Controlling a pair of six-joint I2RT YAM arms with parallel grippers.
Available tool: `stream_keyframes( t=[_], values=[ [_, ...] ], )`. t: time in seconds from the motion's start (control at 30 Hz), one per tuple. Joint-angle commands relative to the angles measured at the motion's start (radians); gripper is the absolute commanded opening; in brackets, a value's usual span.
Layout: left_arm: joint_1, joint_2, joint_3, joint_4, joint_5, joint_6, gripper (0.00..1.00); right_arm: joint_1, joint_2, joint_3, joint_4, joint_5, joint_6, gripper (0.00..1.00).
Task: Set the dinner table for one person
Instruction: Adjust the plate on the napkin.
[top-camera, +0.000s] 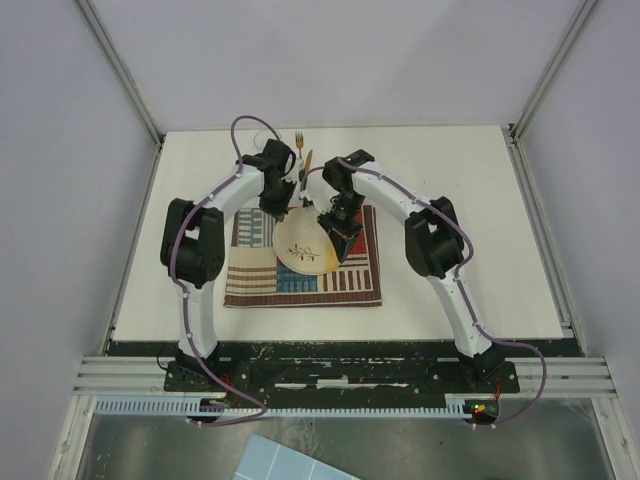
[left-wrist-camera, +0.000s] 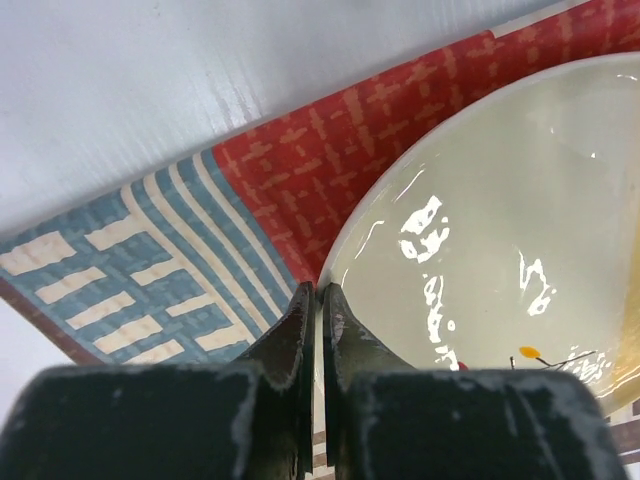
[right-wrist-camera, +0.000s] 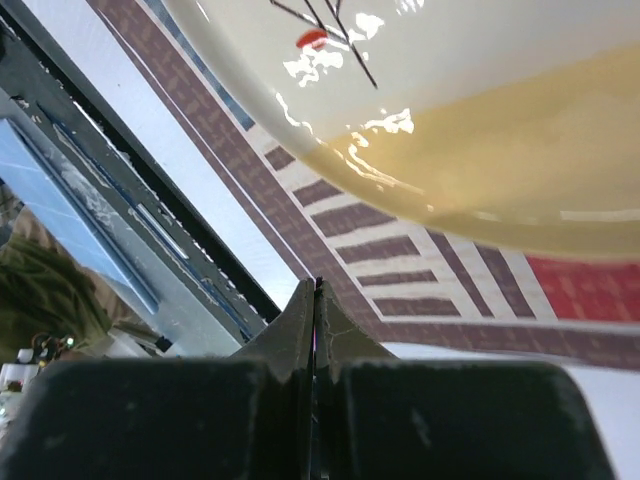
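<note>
A cream plate (top-camera: 300, 250) with a small twig drawing lies over the striped patchwork placemat (top-camera: 300, 287) on the white dinner table (top-camera: 480, 220). My left gripper (top-camera: 283, 208) is shut on the plate's far-left rim. In the left wrist view the rim runs between the closed jaws of that gripper (left-wrist-camera: 320, 290), with the plate (left-wrist-camera: 500, 200) to their right and the placemat (left-wrist-camera: 150, 270) beneath. My right gripper (top-camera: 336, 233) sits at the plate's right side. It is shut (right-wrist-camera: 317, 284) with nothing in it, above the placemat (right-wrist-camera: 400, 262), the plate (right-wrist-camera: 450, 100) just beyond it.
A fork (top-camera: 298, 140) and an orange-bladed knife (top-camera: 308, 160) lie on the table behind the placemat. A pale round object (top-camera: 262, 136) sits beside them, partly behind the left arm. Metal frame rails (top-camera: 135, 230) border the tabletop.
</note>
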Motion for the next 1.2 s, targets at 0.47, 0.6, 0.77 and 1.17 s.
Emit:
stream_keyframes(
  t=[0.47, 0.6, 0.77, 1.17],
  values=[
    [0.005, -0.167, -0.102, 0.019, -0.057, 0.084, 0.40, -0.109, -0.059, 0.067, 0.168, 0.160, 0.098, 0.26],
    [0.005, -0.205, -0.145, 0.016, -0.053, 0.076, 0.40, -0.112, -0.010, 0.126, 0.201, 0.178, 0.103, 0.26],
    [0.004, -0.278, -0.229, 0.008, -0.019, 0.040, 0.41, -0.114, 0.099, 0.280, 0.179, 0.178, 0.093, 0.26],
    [-0.003, -0.344, -0.352, 0.018, 0.033, -0.014, 0.40, -0.113, 0.154, 0.312, 0.254, 0.201, 0.100, 0.28]
  ],
)
